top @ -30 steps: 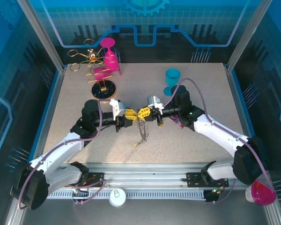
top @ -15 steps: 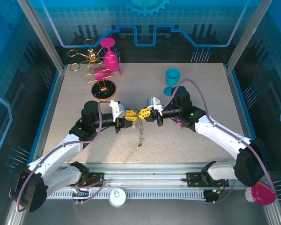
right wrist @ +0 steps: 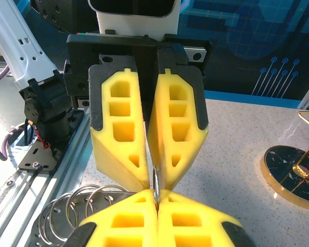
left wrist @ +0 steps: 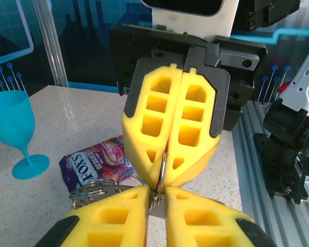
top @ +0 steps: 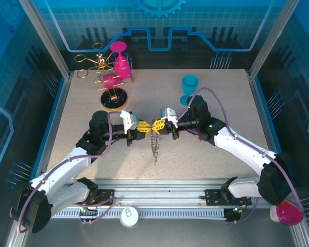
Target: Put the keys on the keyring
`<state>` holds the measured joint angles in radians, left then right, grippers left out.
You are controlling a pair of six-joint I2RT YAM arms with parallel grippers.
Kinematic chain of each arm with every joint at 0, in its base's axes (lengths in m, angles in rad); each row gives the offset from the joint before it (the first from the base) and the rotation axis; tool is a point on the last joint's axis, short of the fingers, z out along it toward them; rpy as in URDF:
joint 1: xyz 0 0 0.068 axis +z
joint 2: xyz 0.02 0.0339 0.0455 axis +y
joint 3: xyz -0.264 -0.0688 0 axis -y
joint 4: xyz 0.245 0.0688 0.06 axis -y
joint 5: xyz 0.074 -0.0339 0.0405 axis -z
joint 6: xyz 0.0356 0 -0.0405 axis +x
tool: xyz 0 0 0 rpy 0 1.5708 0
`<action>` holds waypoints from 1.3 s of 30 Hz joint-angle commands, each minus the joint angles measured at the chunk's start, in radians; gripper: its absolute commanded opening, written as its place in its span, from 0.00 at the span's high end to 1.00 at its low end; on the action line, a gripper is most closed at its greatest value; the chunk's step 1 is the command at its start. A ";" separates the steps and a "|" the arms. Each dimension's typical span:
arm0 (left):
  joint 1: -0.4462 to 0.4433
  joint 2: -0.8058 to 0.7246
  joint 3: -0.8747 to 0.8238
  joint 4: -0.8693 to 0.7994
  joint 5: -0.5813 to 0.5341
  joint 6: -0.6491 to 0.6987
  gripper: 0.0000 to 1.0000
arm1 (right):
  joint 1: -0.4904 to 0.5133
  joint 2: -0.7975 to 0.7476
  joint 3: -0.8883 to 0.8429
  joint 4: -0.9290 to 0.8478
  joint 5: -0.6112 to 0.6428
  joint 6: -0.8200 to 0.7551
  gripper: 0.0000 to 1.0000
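Table: the speckled beige tabletop (top: 82, 118) carries everything. We work over its middle, well apart from the props at the back.
Arms: our left arm (top: 67, 167) and right arm (top: 242, 146) reach inward and meet nose to nose, so each wrist camera looks straight at the other's fingers.
Stand: the gold wire stand with loops on a black disc (top: 105, 77) sits back left with pink goblets hung on it. We judge it plays no part here.
Goblet: the translucent blue plastic goblet (top: 189, 87) stands upright behind the right wrist.
Packet: the purple snack packet (left wrist: 92, 164) lies flat near the goblet.
Right gripper (right wrist: 155, 197): its yellow fingers are pressed fully together on a thin ring wire. We read this as the anchoring grip.
Left gripper (left wrist: 155, 194): its fingers are narrow, closing around the same wire from the opposite side, and its tips almost touch the right ones.
Keyring: the silvery-grey chain-like metal keyring (top: 155, 144) is held in the air between both pairs of tips, the rest dangling toward the table. The right grip likely steadies it for threading.
Key: a tiny yellow-headed key (top: 155, 161) hangs at the chain's lower end. We cannot tell whether it touches the table.
Change: a second ago the dangling part splayed wider and trailed left. Now it hangs narrower and straighter below the tips, and the arms have barely shifted.
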<state>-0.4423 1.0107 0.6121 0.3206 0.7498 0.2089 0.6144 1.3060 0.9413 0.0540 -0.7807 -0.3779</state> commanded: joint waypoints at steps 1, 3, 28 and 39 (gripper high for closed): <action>-0.015 0.015 0.001 0.068 0.053 -0.023 0.89 | 0.028 0.022 0.020 0.066 0.012 0.005 1.00; -0.015 0.019 0.009 0.080 0.058 -0.031 0.95 | 0.031 0.031 0.023 0.065 0.008 0.002 1.00; -0.079 -0.003 0.164 -0.454 -0.192 0.420 1.00 | 0.073 0.010 0.125 -0.342 0.267 -0.293 0.80; -0.080 -0.004 0.146 -0.409 -0.190 0.365 1.00 | 0.095 0.016 0.097 -0.316 0.261 -0.291 0.79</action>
<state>-0.5137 1.0218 0.7345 -0.1314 0.5419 0.5968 0.6891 1.3190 1.0489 -0.2825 -0.4999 -0.6731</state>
